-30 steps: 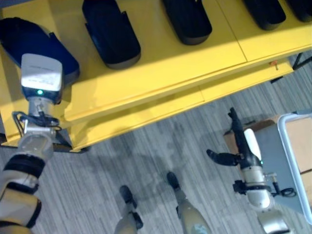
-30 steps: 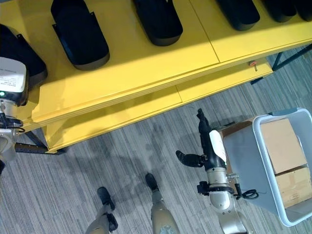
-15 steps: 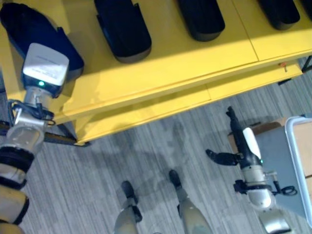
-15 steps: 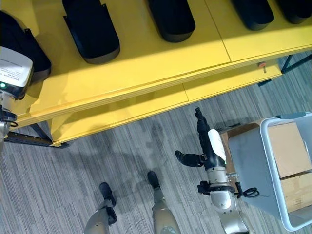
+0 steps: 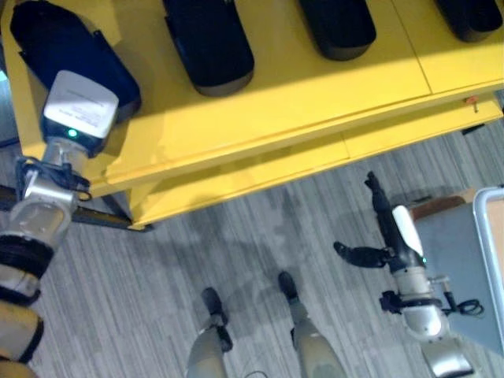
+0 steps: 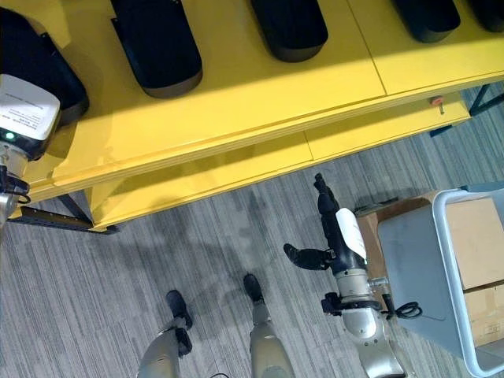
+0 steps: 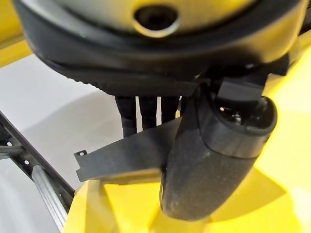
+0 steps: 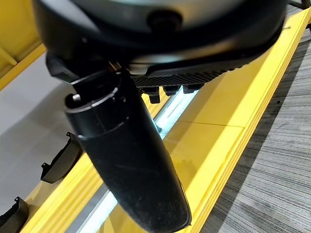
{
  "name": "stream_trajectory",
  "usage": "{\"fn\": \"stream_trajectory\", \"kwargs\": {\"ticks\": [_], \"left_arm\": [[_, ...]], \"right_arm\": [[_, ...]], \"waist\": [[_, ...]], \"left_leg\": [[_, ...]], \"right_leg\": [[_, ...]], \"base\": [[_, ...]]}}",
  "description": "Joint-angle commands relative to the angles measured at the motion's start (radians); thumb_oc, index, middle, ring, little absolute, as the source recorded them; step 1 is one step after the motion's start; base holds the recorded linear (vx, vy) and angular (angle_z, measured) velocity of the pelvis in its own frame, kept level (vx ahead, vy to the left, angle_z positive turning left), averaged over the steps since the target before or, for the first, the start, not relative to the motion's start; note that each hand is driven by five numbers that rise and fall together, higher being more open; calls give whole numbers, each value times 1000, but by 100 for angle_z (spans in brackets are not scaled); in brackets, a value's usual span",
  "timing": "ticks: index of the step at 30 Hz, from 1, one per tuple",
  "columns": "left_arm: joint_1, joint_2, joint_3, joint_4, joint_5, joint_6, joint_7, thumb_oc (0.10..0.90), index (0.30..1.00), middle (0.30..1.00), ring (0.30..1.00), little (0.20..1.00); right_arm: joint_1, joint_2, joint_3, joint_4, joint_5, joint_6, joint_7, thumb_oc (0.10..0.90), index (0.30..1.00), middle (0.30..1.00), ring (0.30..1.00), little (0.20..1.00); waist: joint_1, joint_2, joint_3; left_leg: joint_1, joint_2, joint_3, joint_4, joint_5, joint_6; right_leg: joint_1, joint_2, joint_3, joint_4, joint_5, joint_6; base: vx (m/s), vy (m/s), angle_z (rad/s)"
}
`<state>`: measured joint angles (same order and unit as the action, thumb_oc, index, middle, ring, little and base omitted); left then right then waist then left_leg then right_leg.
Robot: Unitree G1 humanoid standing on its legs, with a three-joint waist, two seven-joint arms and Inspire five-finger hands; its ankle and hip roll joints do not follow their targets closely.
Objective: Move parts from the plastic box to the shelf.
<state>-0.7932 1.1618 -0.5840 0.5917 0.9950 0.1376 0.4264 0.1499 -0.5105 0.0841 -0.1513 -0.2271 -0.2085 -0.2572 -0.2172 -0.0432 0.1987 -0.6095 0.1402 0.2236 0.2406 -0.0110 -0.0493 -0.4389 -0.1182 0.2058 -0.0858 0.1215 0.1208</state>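
Observation:
The yellow shelf [image 5: 315, 94] carries several black moulded parts in a row, such as one [image 5: 209, 43] near the left. At the shelf's left end lies another black part [image 5: 55, 39], with my left arm reaching onto it. In the left wrist view my left hand [image 7: 214, 160] has its thumb curled over that part's thin edge [image 7: 126, 158], with fingers behind it. My right hand [image 6: 331, 228] hangs open over the carpet, fingers straight and thumb out, beside the grey plastic box [image 6: 409, 268].
Cardboard boxes [image 6: 480, 236] sit inside the plastic box at the far right. A lower yellow shelf board [image 5: 252, 169] juts out towards me above grey carpet. More black parts [image 8: 60, 160] lie on the shelf in the right wrist view.
The whole picture has shifted, so the camera has moved. The left hand stays on the black part at the shelf's left end. The right hand keeps its pose.

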Motion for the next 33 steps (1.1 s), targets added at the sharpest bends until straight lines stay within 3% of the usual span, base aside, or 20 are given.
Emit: {"fn": "stream_trajectory", "kwargs": {"ticks": [1,17,33], "left_arm": [[13,100,-9,18,30,-14,-40,900,1000,1000,1000,1000],[-7,190,-95,40,48,-72,-54,900,1000,1000,1000,1000],[-15,216,-180,110,69,-112,-57,900,1000,1000,1000,1000]], "right_arm": [[-70,-45,-107,-87,27,-84,-29,900,1000,1000,1000,1000],[-71,-65,-100,-96,54,-110,-7,900,1000,1000,1000,1000],[-67,-90,-82,-110,92,-144,22,900,1000,1000,1000,1000]], "waist": [[-25,28,11],[-18,46,0],[-6,63,-22]], "left_leg": [[95,-16,-3,-19,-60,7],[105,-18,-11,-14,-58,6],[138,-20,-17,-24,-48,2]], "right_leg": [[153,-1,-27,-2,-91,34],[171,-3,-38,-2,-97,32],[204,-10,-51,-2,-107,29]], "base": [[0,0,0],[0,0,0],[-1,-3,2]]}}
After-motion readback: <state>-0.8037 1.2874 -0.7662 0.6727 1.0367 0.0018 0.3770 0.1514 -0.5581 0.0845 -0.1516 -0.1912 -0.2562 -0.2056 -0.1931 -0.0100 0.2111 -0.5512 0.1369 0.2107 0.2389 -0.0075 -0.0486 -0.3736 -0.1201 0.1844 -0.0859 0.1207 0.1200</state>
